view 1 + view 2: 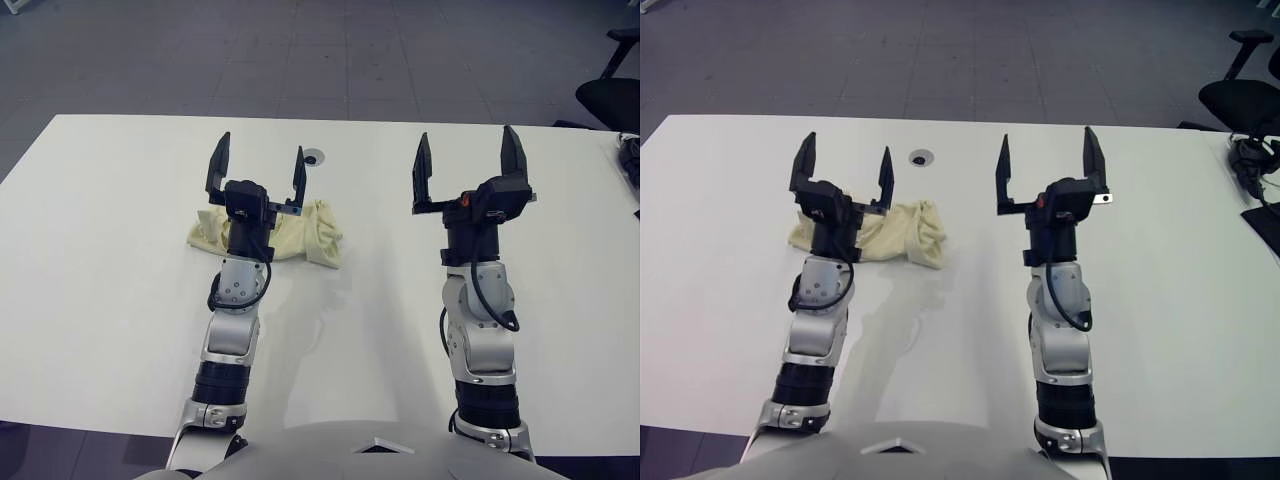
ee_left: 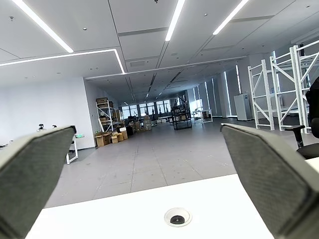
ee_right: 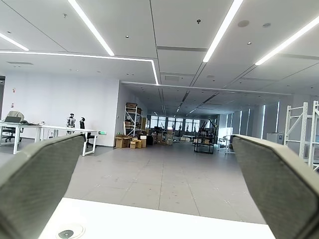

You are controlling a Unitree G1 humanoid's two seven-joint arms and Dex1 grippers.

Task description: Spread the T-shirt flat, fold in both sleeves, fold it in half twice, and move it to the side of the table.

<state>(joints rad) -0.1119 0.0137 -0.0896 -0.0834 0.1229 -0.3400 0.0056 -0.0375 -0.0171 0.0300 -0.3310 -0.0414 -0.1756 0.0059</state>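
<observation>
The T-shirt (image 1: pixel 312 236) lies bunched on the white bench (image 1: pixel 100 220), its middle hidden behind the left gripper (image 1: pixel 261 165), whose fingers are wide apart and empty. The right gripper (image 1: pixel 467 155), equally spread, holds nothing.

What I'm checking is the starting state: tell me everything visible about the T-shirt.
The T-shirt is pale yellow soft cloth, bunched in a crumpled heap, not spread; sleeves cannot be told apart. It lies on the white table, left of centre, just nearer than the round cable port. The left gripper, open, hides its middle; contact cannot be told.
</observation>
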